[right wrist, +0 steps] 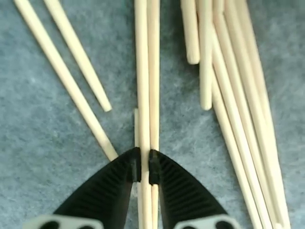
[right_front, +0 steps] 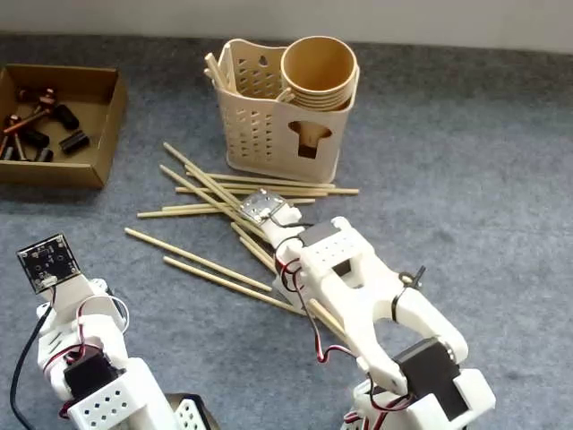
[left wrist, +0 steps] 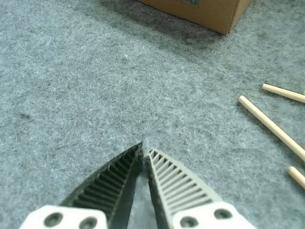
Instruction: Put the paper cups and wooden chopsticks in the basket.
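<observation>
Wooden chopsticks (right_front: 218, 269) lie scattered on grey carpet (left wrist: 95, 71), and my right gripper (right wrist: 144, 164) is down among them. Its two black ribbed fingers (right wrist: 105, 191) are drawn close and pinch a single chopstick (right wrist: 141, 71) around its middle. The stick runs straight out past the fingertips with a second stick lying flush against it, and I cannot tell whether that neighbour is caught too. More sticks lie on both sides of the fingers, some touching in a loose bundle, others apart and slanted. Well beyond the fingertips the cream slotted basket (right_front: 260, 134) stands upright, with the paper cups (right_front: 320, 64) stacked inside it and a few chopsticks poking up at its opposite end. My left gripper (left wrist: 143, 151) sits low over bare carpet with its fingers pressed together, holding nothing. A couple of stick ends lie off to one side of it, and a cardboard box (right_front: 54, 172) of small parts sits further ahead. I judge the cups done and the chopstick step in hand, at the grasp. The next move, as I see it, calls for a lift that keeps the stick from pivoting in the pinch. After that comes a swing towards the basket, tipping the stick end-down so it drops inside rather than catching on the rim or the cups.
</observation>
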Available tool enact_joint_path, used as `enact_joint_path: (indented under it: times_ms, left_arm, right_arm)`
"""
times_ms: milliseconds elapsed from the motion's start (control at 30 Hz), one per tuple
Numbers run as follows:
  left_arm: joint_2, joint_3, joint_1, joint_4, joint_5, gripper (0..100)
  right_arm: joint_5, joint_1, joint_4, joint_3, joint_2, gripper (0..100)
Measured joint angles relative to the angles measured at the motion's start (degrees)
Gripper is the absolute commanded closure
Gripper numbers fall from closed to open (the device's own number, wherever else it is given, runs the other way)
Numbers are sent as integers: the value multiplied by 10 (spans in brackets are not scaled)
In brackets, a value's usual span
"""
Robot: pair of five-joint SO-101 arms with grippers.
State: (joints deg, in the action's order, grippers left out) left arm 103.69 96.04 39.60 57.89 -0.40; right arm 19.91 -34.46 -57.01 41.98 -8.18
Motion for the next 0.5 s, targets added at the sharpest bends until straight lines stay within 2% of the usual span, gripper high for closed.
enact_joint_path:
  times_ms: [200, 500]
  left_arm:
    - [0, 0, 0, 0, 0, 995]
    - [0, 0, 0, 0, 0, 995]
  right_arm:
    - [0, 0, -11, 0, -18, 993]
    - [0, 0, -29, 35, -181, 993]
